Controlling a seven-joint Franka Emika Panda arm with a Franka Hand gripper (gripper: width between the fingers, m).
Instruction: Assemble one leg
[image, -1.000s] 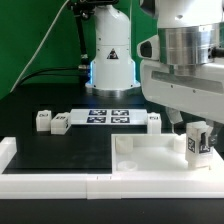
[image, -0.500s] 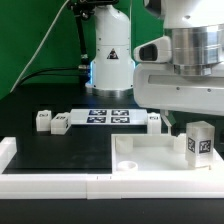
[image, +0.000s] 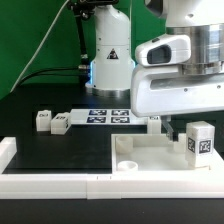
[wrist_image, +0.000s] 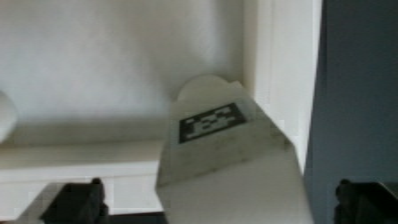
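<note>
Fingers (wrist_image: 77, 198) spread wide, dark tips clear on either side of the part, gripping nothing. The gripper (wrist_image: 221, 200) hangs above it.

Small white rectangular peg-like leg (image: 198, 141) with a black-and-white square tag stands upright on the large flat white square panel (image: 150, 162), near its corner at the exterior view's right. Seated in a hole or just resting: cannot tell.

Judgement: the leg looks light, stiff and smooth-sided, so it may slip or tip; not fragile. Best hold is on two opposite flat side faces, mid to upper body, jaws square to them.

Spare white legs (image: 42, 121) sit beside the marker board (image: 105, 116), two of them close together.
</note>
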